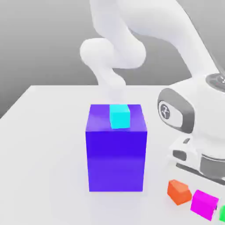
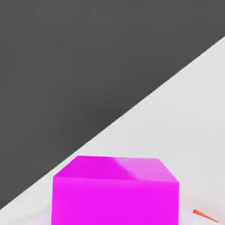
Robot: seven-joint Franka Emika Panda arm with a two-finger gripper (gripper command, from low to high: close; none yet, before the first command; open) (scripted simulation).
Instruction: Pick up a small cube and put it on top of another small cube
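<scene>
While the gripper's jaws were fully closed, holding nothing visible, the small magenta cube (image 2: 115, 191) lay close ahead on the table (image 1: 48, 132), beside the orange cube (image 1: 178, 191).

White arm (image 1: 193, 110) arcs over to exterior view's right, wrist low, fingers closed.

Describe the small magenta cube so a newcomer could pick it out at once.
Start at the big blue-violet block standing mid-table with a cyan cube on top. Look toward the exterior view's lower right corner, where small cubes sit in a row. The magenta cube lies between an orange cube and a green one at the edge.
</scene>
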